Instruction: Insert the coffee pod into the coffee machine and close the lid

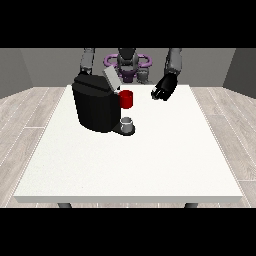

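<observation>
The white table (130, 165) took up most of the front view, its near half bare. Farther back, left of the table's middle, stood the black coffee machine (95, 107), a bulky dark block. At the foot of its right side, on the dark base plate, sat a small grey thing (128, 122); it could not be told for certain whether this was the coffee pod or a cup. Just above it, a red thing at the machine (127, 99) stuck out from the machine's right face. Over that, the grey lid (112, 79) stood raised and tilted, so the machine was open.

Farther still, near the table's back edge, the hand at the view's right (164, 89) hung above the surface, well apart from the machine. Its fingers looked curled inward and held nothing that showed. The other arm came down behind the machine at the view's left, and its hand was hidden by the machine's body, so nothing could be told of that hand.
</observation>
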Robot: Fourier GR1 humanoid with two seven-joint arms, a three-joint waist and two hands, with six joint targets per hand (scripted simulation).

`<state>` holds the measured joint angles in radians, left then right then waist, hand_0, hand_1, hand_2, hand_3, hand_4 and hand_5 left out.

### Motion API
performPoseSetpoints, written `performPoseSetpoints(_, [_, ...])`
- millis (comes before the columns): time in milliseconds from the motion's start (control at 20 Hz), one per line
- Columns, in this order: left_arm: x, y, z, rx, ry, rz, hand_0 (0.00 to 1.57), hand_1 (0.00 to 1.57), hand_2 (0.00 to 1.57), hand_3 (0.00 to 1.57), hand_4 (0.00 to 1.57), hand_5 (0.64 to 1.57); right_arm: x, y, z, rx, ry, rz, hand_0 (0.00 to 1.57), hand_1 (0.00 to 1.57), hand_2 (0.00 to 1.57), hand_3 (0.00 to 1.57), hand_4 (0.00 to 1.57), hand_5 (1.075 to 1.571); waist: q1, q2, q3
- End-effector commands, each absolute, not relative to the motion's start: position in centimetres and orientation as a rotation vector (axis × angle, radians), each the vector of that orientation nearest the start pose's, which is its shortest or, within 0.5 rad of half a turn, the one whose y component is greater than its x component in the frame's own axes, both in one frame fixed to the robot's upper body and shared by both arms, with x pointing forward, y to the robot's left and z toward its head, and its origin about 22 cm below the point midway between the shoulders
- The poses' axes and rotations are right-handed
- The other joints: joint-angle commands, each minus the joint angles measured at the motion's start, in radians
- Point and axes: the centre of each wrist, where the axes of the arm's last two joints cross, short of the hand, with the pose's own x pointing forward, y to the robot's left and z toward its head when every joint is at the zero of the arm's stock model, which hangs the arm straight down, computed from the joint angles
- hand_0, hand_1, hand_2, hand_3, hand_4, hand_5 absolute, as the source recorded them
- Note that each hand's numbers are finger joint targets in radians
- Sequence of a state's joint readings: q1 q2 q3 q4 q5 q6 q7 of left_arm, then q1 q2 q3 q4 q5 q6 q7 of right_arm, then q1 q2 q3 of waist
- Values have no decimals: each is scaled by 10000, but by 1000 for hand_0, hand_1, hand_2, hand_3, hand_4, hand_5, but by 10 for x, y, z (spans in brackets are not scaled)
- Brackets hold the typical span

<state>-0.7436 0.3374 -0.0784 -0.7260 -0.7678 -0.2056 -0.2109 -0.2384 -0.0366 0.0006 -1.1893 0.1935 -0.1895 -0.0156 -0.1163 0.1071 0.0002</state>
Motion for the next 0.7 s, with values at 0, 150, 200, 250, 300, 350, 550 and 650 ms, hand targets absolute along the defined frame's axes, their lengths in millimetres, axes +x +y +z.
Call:
performPoseSetpoints(0, [421, 240, 82, 4716, -13198, -12636, 1402, 1402, 1390, 1329, 542, 1571, 299, -219, -35, -2682, -14173, 1494, 0, 0, 0, 0, 0, 1571, 37, -488, 1])
performPoseSetpoints(150, [423, 239, 95, 4590, -13774, -12835, 1424, 1424, 1404, 1341, 557, 1571, 291, -230, -50, -2701, -14226, 1536, 0, 0, 0, 0, 0, 1571, 128, -394, 1])
performPoseSetpoints(200, [425, 218, 94, 4541, -13438, -12704, 1424, 1424, 1404, 1341, 557, 1571, 297, -202, -38, -2563, -14252, 1498, 0, 0, 0, 0, 0, 1571, -102, -694, -1])
performPoseSetpoints(250, [426, 222, 97, 4994, -13755, -12605, 1424, 1424, 1404, 1341, 557, 1571, 304, -228, -31, -2648, -14459, 1735, 0, 0, 0, 0, 0, 1571, -135, -284, -1])
performPoseSetpoints(300, [428, 218, 111, 4656, -13944, -12691, 1424, 1424, 1404, 1341, 557, 1571, 295, -216, -50, -2697, -14480, 1455, 0, 0, 0, 0, 0, 1571, 144, -359, 1])
performPoseSetpoints(350, [423, 231, 89, 4694, -13648, -12535, 1424, 1424, 1404, 1341, 557, 1571, 301, -209, -26, -2397, -14386, 1684, 0, 0, 0, 0, 0, 1571, -253, -500, -3])
performPoseSetpoints(550, [436, 217, 138, 4858, -14280, -12853, 1340, 1340, 1372, 1351, 562, 1571, 304, -210, -30, -2375, -14745, 1431, 0, 0, 0, 0, 0, 1571, -297, -423, 0])
performPoseSetpoints(650, [443, 218, 163, 4627, -14676, -12189, 1380, 1380, 1397, 1375, 522, 1571, 316, -208, -17, -2221, -15298, 1244, 0, 0, 0, 0, 0, 1571, -316, -164, 1])
